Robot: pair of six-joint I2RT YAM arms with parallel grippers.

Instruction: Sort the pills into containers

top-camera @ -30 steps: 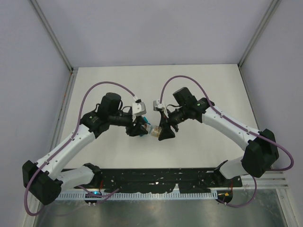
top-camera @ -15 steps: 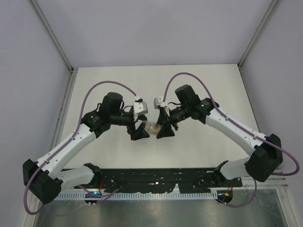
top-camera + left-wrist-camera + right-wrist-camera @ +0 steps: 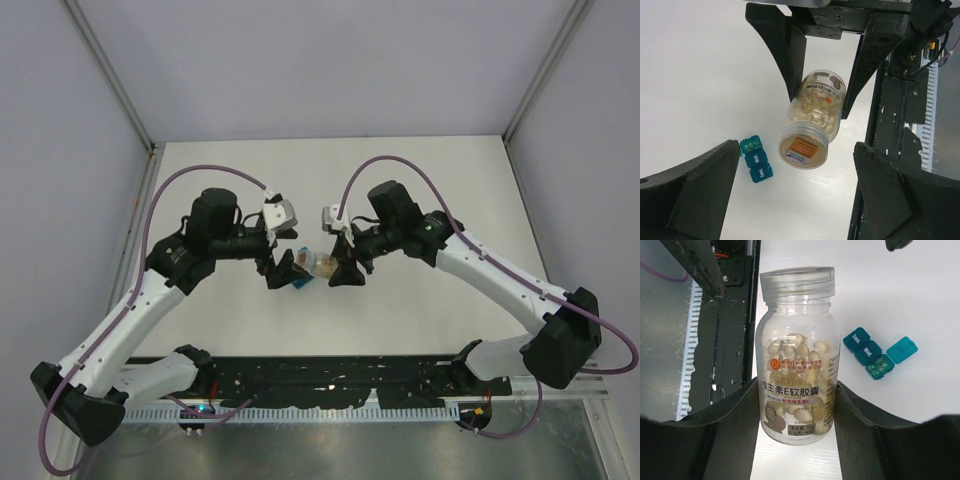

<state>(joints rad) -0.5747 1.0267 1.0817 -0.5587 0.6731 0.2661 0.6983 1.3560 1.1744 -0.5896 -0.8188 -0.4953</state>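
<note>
My right gripper (image 3: pixel 797 405) is shut on a clear bottle (image 3: pixel 796 360) of pale yellow pills (image 3: pixel 800 352), gripping its lower body, with the clear cap (image 3: pixel 796 282) on. The bottle (image 3: pixel 325 265) hangs tilted above the table between both arms. My left gripper (image 3: pixel 795 150) stands open, its fingers (image 3: pixel 715 175) wide apart on either side of the bottle's cap end (image 3: pixel 803 148) and not touching it. The teal containers (image 3: pixel 756 159) lie on the table beside the bottle. One end compartment (image 3: pixel 879 366) has its lid open and holds several pills; the other two lids are down.
A black perforated rail (image 3: pixel 330 375) runs along the near edge of the white table (image 3: pixel 420 180). Grey walls with metal posts (image 3: pixel 115 80) close in the back and sides. Purple cables loop over both arms.
My left gripper has opened and risen a little, away from the bottle's cap end. The right gripper still holds the bottle in nearly the same place.
</note>
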